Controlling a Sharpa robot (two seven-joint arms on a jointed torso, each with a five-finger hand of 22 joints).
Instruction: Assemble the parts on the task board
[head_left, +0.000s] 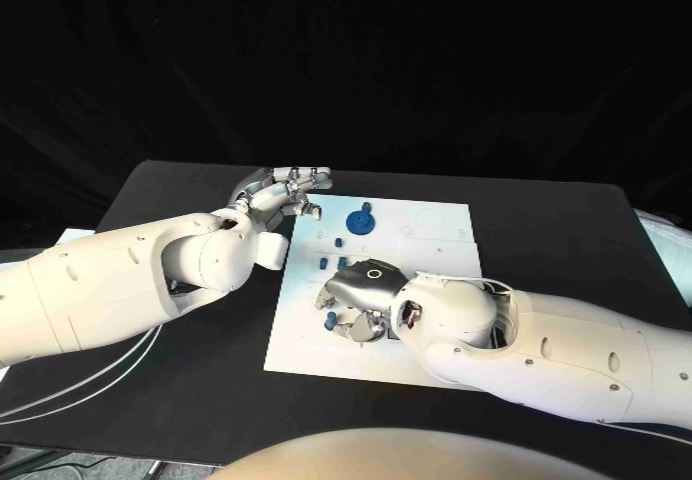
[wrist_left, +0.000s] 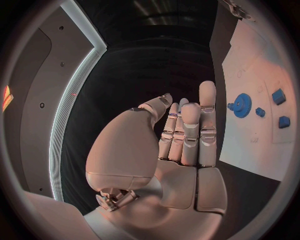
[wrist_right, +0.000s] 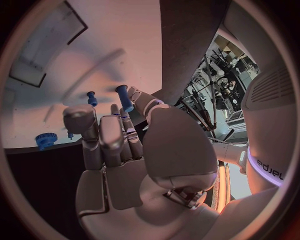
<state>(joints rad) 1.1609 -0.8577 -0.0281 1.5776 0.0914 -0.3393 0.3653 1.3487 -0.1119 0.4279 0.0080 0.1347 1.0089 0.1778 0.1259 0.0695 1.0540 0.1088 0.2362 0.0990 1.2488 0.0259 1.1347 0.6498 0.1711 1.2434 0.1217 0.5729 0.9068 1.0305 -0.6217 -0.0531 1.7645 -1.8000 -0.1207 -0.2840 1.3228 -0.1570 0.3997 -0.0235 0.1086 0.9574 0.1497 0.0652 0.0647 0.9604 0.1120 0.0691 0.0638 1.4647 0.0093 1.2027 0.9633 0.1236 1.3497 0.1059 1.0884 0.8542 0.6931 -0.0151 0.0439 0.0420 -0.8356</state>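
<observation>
While the left hand (head_left: 286, 188) hovers at the far left corner of the task board (head_left: 433, 225), its fingers (wrist_left: 190, 130) stand straight and close side by side with the thumb set a little apart, and nothing lies between them; the palm faces the dark table (head_left: 159, 190) rather than any part. Just beside those fingertips, toward the middle of the board, stands a blue gear (head_left: 359, 220) with a small knob on it, and the left wrist view shows the same gear (wrist_left: 241, 106) with three smaller blue pieces (wrist_left: 279, 96) lying past it on the white plate, all apart from the hand. Further along, the right hand (head_left: 361, 305) is down over the near middle of the board, its fingers curled in beneath the wrist. From behind that hand, a short blue peg (wrist_right: 124, 98) seems to rise at the fingertips, but it stands on the white surface below, and the hand is part open and holds nothing. Another small blue peg (wrist_right: 92, 98) stands upright on the board just beyond the fingers (wrist_right: 81, 120), and the gear's toothed edge (wrist_right: 45, 140) shows near the board's border, well clear of the hand. A few more blue parts (head_left: 330, 320) lie on the board just beside the right hand's fingers.
</observation>
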